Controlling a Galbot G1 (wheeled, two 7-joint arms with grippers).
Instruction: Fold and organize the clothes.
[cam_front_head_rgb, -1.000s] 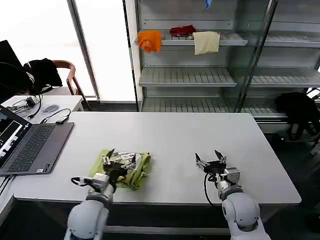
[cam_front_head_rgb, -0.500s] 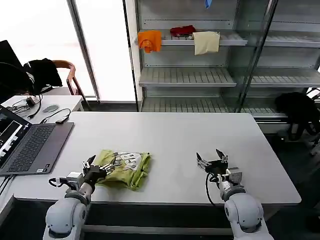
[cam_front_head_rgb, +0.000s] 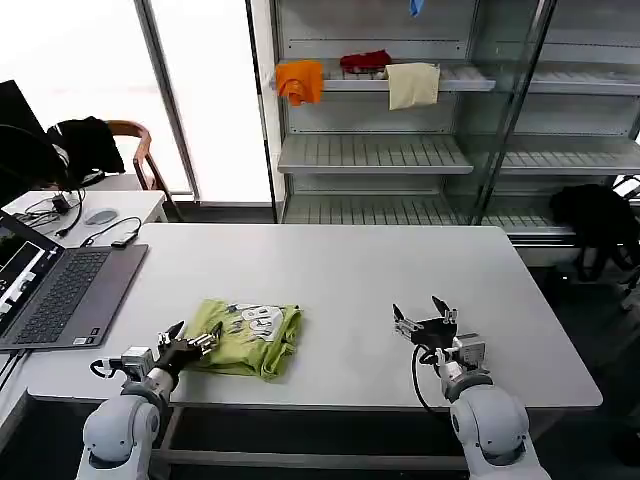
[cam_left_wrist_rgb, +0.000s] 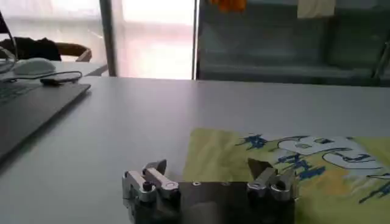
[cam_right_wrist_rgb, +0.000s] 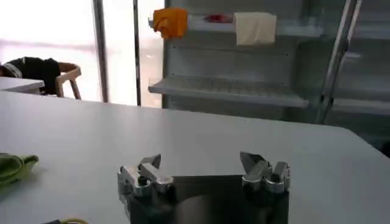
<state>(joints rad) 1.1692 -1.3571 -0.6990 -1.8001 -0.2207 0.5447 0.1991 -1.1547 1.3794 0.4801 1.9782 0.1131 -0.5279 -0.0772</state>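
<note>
T-shirt: the lime yellow-green short-sleeved T-shirt of thin soft fabric (cam_front_head_rgb: 247, 337) lies folded into a compact bundle on the near left part of the white rectangular table (cam_front_head_rgb: 340, 270). A blue and white print faces up.
T-shirt edges: its near edge lies close to the front edge of the table; its left corner is just beside the left tool.
Left tool: the left tool (cam_front_head_rgb: 190, 342) sits low at the left corner of the T-shirt, fingers spread and released, nothing between them. In the left wrist view (cam_left_wrist_rgb: 210, 173) one finger stands over the yellow fabric, the other over bare table.
Right tool: the right tool (cam_front_head_rgb: 425, 318) hovers over the near right part of the table, well apart from the T-shirt, fingers apart and empty.
Open room: the table between the two tools and behind them is bare.
Laptop: a grey open laptop (cam_front_head_rgb: 55, 290) lies at the left edge of the table, near the T-shirt but apart from it.
</note>
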